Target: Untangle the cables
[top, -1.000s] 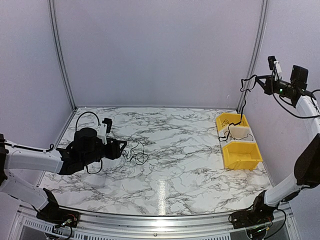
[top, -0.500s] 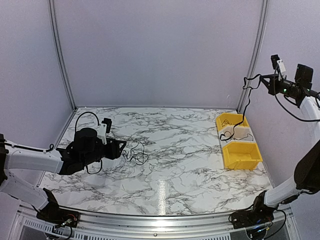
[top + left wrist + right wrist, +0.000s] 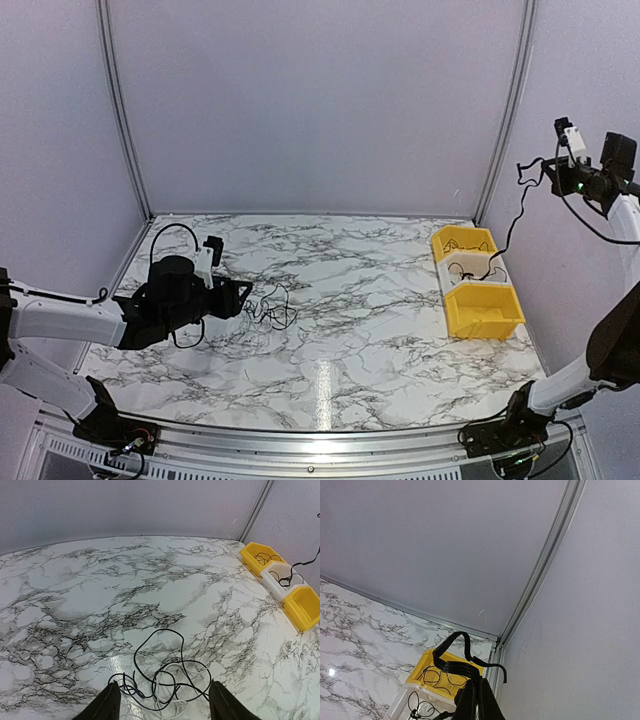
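Note:
The cables [image 3: 270, 307] lie on the marble table as a loose tangle of thin black loops with a pale one. In the left wrist view the tangle [image 3: 167, 677] sits between and just ahead of my two dark fingers. My left gripper [image 3: 243, 296] is open and low over the table, holding nothing. My right gripper [image 3: 548, 172] is raised high by the right wall, shut on a black cable [image 3: 513, 222]. That cable hangs down to the white bin [image 3: 495, 262]. In the right wrist view its folded loops [image 3: 451, 661] stick out above the shut fingers [image 3: 479, 700].
Three bins stand in a row at the right: a far yellow bin [image 3: 447, 238] with thin wires inside, the white bin in the middle, and a near yellow bin [image 3: 484, 318]. The corner post [image 3: 505, 120] and right wall are close to my right arm.
My right gripper has moved to the right and slightly down with the black cable; its hanging end has shifted right within the white bin. The left arm is still.

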`<state>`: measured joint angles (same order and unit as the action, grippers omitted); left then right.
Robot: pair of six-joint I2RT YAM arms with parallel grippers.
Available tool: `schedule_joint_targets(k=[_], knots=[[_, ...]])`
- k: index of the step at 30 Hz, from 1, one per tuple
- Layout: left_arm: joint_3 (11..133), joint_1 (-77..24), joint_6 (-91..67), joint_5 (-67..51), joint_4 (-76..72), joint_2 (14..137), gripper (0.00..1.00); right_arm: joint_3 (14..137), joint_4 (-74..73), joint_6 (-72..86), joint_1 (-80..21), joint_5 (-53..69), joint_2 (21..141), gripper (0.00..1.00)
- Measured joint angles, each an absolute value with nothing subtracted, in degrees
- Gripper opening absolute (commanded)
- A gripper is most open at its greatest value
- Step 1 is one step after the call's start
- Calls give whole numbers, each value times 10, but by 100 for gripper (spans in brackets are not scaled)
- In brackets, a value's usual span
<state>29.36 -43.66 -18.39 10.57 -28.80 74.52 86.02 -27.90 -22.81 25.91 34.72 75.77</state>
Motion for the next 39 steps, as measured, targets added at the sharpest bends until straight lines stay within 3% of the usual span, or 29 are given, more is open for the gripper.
schedule_joint_targets(k=[9,28,34,39], knots=[[294,-437,-185,105,-288,745,62,782,-272,-252,260,362,743,0],[294,-437,-189,99,-286,760,62,614,-297,-306,253,390,844,0],[294,-437,-189,97,-284,764,62,614,-305,-315,235,345,887,35],[294,-437,-189,95,-284,764,63,626,-320,-317,219,305,861,40]])
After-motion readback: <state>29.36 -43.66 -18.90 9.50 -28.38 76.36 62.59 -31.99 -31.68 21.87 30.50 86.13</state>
